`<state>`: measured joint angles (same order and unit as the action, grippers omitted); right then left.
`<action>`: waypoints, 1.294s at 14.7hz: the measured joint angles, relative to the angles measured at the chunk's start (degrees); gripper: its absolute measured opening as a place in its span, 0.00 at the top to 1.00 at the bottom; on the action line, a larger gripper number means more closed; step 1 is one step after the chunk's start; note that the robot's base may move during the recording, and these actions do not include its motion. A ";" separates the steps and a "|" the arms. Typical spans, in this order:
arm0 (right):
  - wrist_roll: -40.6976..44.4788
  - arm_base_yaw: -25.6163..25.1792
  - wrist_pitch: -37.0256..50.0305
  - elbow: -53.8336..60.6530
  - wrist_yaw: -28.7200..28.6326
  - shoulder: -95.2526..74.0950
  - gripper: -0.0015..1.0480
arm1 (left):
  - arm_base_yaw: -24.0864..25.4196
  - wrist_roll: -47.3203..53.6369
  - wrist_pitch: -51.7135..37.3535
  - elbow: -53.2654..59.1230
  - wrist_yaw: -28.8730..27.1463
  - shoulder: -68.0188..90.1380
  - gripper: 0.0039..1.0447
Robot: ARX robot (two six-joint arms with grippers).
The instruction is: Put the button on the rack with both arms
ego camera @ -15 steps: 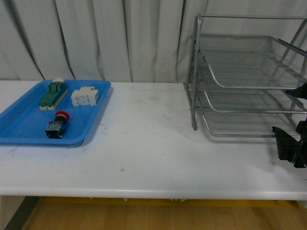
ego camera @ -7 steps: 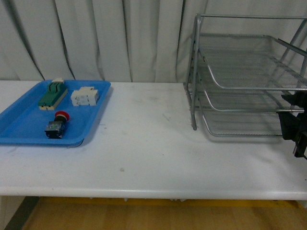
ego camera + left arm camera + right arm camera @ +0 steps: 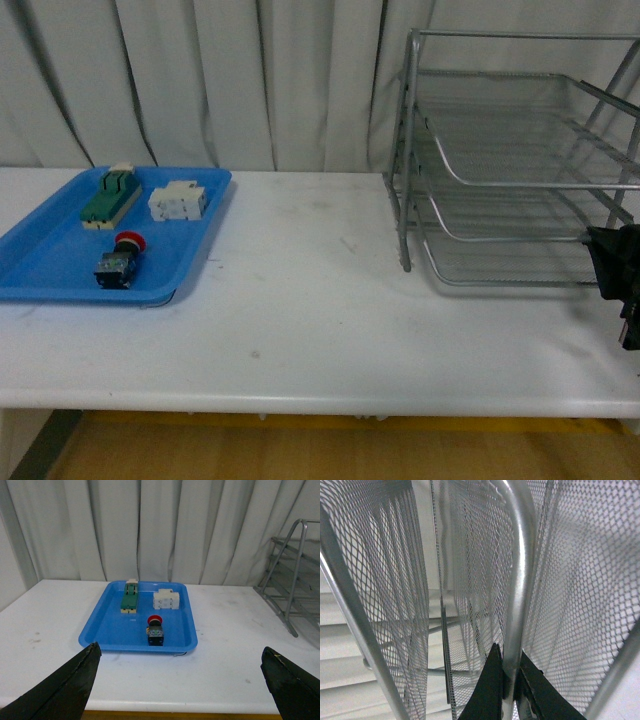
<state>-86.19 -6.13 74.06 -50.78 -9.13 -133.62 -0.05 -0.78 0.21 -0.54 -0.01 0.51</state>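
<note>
button (image 3: 117, 262) in blue tray (image 3: 40, 255), near its front edge | left gripper (image 3: 180, 650) spread wide above bench (image 3: 320, 330) | right gripper (image 3: 511, 680) clamped on rack (image 3: 404, 200) tube

I see the button (image 3: 120, 260) lying on its side in the blue tray (image 3: 50, 250) near its front rim, red cap toward the tray's back. The silver three-tier mesh rack (image 3: 500, 180) stands upright, well right of the tray.
</note>
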 joint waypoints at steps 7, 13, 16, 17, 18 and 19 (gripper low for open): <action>4.94 -2.45 0.76 20.72 -3.87 11.02 0.96 | 0.00 0.00 0.00 0.00 0.02 0.00 0.06; 11.32 -3.82 0.02 26.01 -4.66 12.39 0.55 | 0.00 0.00 -0.02 0.00 -0.02 0.00 0.06; 11.89 -4.39 -0.33 27.26 -4.35 13.35 0.22 | 0.00 0.00 0.00 0.00 0.00 0.00 0.06; 12.13 -4.37 -0.31 27.91 -4.33 14.12 0.11 | 0.00 0.00 0.00 0.00 0.00 0.00 0.06; 12.57 -4.26 -0.33 28.68 -4.07 15.04 0.05 | 0.00 0.02 0.00 0.00 0.00 0.00 0.06; 13.00 -4.26 -0.33 29.70 -3.96 16.22 0.07 | 0.00 0.00 0.00 0.00 0.00 0.00 0.06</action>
<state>-73.19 -10.39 73.73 -21.08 -13.08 -117.40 -0.05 -0.78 0.21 -0.54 -0.01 0.51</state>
